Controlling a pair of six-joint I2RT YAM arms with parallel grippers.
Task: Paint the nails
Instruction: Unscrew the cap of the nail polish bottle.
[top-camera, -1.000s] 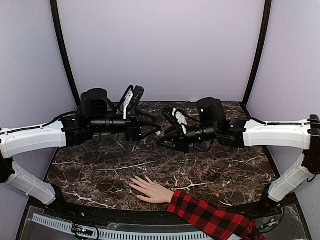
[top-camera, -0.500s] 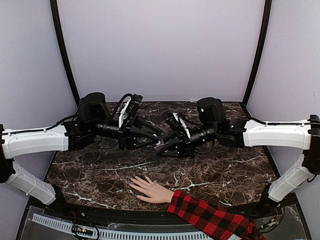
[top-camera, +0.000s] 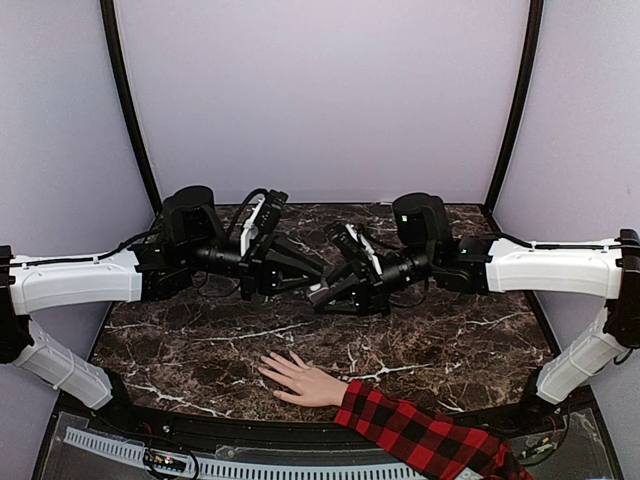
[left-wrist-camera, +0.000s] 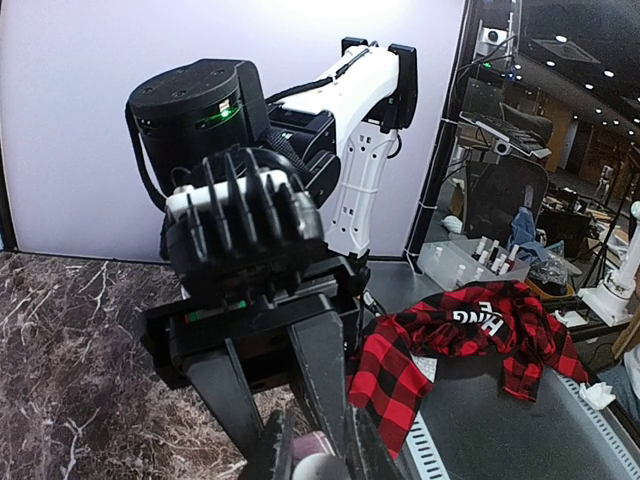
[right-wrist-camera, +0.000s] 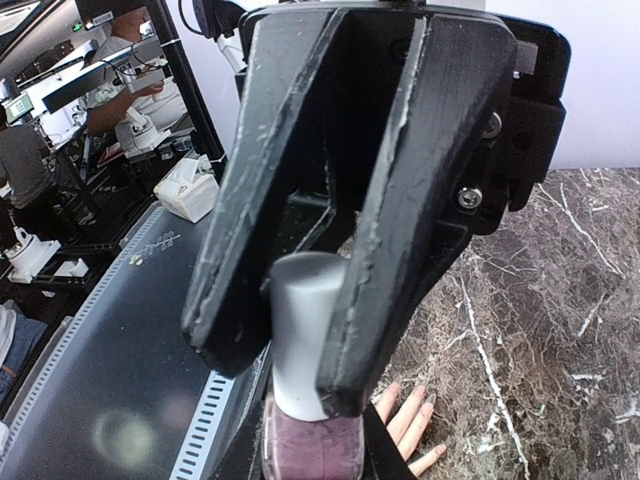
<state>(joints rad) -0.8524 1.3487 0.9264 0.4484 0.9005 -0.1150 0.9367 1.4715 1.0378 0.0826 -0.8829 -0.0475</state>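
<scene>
Lilac walls (top-camera: 320, 90) box the whole rig in, plain and matte, with black poles (top-camera: 128, 110) curving up the sides. Under that sits the tabletop (top-camera: 180, 340), dark brown marble with white veins. It looks hard and a bit slick, so I reckon anything dropped on it skids. Both arms reach in from the sides and meet in mid-air over the middle. Down at the near edge the pale hand (top-camera: 303, 381) lies flat with its fingers spread and its red-and-black plaid sleeve (top-camera: 420, 435) trailing off to the right. It's below the claws and well apart from them.

The right claw (top-camera: 322, 293) is clamped on the purple polish bottle (right-wrist-camera: 310, 450), and the left claw (right-wrist-camera: 285, 365) is pinched narrow around its pale cap (right-wrist-camera: 300, 320). So my guess is we're at the uncapping step. To do it well, the right claw should hold the bottle dead steady. The left should twist around the cap's own axis, then pull straight out so the brush doesn't scrape the neck or fling drops on the marble. The nails (right-wrist-camera: 428, 400) are tiny, pale and bare-looking, with no polish on them.
</scene>
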